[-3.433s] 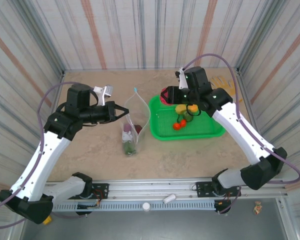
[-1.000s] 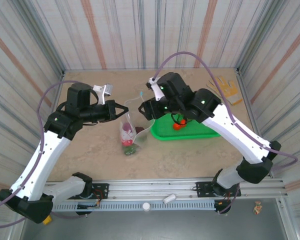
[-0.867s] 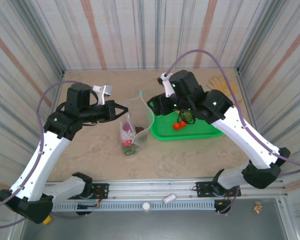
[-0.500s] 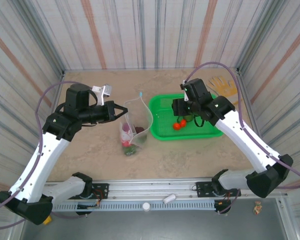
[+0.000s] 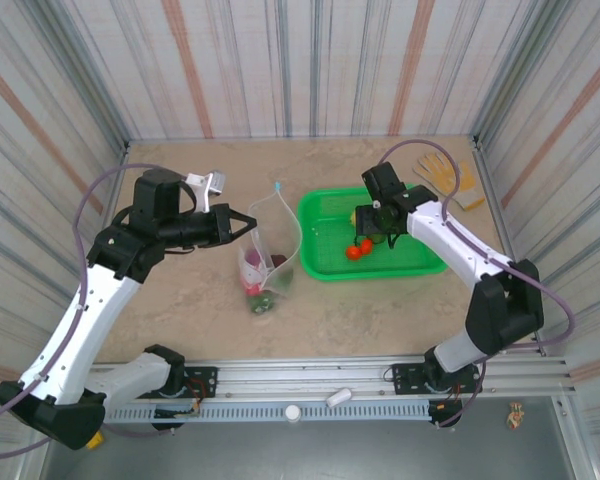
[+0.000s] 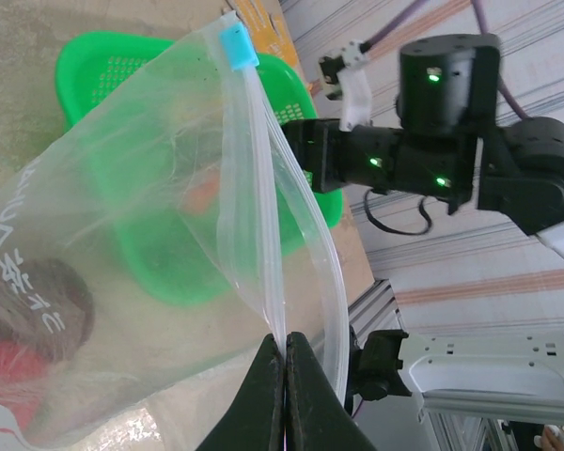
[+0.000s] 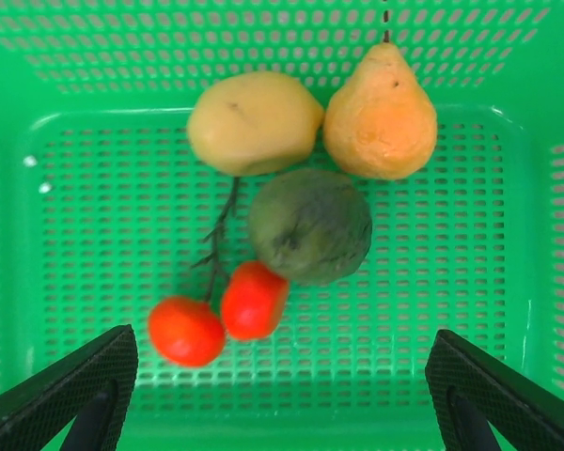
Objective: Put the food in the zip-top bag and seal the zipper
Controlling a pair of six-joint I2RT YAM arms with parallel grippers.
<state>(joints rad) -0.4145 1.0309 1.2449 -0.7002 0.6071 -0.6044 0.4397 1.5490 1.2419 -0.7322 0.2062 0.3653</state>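
Left of table centre, zip-top bag [image 5: 271, 252] lies mouth gaping, red and green pieces [image 5: 255, 272] at its near end. Left gripper [image 6: 284, 343] is clamped on the zipper strip [image 6: 259, 188], blue slider [image 6: 235, 42] at the far end. Right of centre, right gripper [image 7: 282, 404] hangs with jaws wide and empty over green basket [image 7: 263, 28] with yellow piece [image 7: 255, 122], orange pear [image 7: 381, 113], dark green ball [image 7: 310, 225] and two red cherries [image 7: 216, 315]; tan glove [image 5: 445, 180] sits at the far right corner.

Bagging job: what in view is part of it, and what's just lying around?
Job:
- zip-top bag
- blue slider
- bagged pieces
- still to bag: yellow piece, pear, dark green piece, red stemmed pair

Lying about:
- tan glove
- green mesh basket, which just holds the food
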